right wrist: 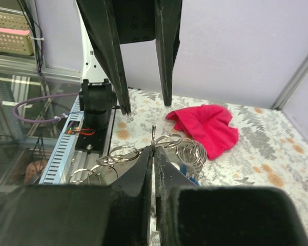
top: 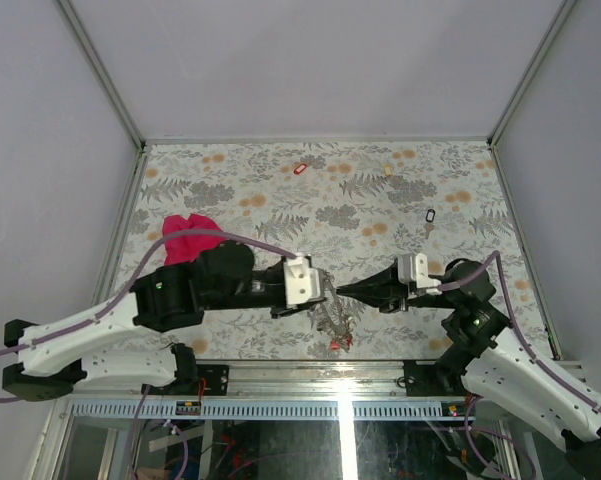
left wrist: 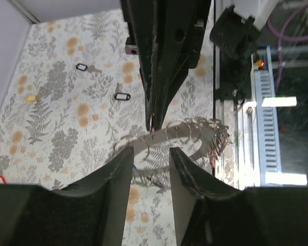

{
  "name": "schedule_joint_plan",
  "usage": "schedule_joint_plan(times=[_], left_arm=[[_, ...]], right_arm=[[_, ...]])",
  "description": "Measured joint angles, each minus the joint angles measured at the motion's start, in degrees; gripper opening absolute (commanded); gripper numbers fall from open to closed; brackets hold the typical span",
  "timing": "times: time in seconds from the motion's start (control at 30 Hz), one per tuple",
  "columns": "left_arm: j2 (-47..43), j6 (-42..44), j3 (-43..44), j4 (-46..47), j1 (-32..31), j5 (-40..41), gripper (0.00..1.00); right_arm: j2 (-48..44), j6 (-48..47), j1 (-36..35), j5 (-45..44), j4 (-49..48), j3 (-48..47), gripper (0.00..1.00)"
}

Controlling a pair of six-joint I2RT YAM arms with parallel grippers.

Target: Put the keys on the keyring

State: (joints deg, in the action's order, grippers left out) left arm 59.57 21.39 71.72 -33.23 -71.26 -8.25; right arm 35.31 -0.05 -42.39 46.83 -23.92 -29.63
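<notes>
Right pincer grips the ring, left pincer sits open just clear of it.

The keyring [top: 330, 312] is by the near edge of the worktop [top: 230, 170], about the middle. My right pincer [right wrist: 152, 149] is pinched tight on its thin wire. My left pincer [left wrist: 150, 156] is partly apart with the ring just beyond its fingertips. A red-tag key [top: 300, 168] lies by the far edge and a black-tag key [top: 429, 215] nearer the right side. I think fetching one comes next, so the left pincer must back off without bumping the ring.

Pretty sure it's a robotics lab cell: plain walls [top: 330, 60], aluminium framing [top: 101, 75], slotted cable duct [top: 280, 408], floral test tabletop [top: 240, 190]
</notes>
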Motion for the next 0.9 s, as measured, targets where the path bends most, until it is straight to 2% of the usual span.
schedule_joint_plan(times=[0.23, 0.47, 0.57, 0.67, 0.9], left_arm=[[-11.58, -6.91, -9.25, 10.86, 0.00, 3.63, 0.41], [-15.02, -11.78, -14.75, 17.57, 0.00, 5.51, 0.42], [-15.08, -13.62, -16.33, 19.45, 0.00, 6.40, 0.43], [-14.91, -16.02, -16.72, 20.46, 0.00, 8.00, 0.48], [-14.23, -25.44, -16.72, 20.87, 0.00, 17.66, 0.55]], right_arm=[[-3.89, 0.26, 0.00, -1.29, -8.15, 2.78, 0.05], [-3.96, -0.37, 0.00, -0.39, -12.04, 2.64, 0.05], [-3.72, -3.13, 0.00, 0.42, -10.45, 1.14, 0.05], [-3.72, -8.13, -0.02, 0.98, -6.80, -1.46, 0.04], [-4.39, -24.55, -0.09, 0.11, 7.67, -7.48, 0.03]])
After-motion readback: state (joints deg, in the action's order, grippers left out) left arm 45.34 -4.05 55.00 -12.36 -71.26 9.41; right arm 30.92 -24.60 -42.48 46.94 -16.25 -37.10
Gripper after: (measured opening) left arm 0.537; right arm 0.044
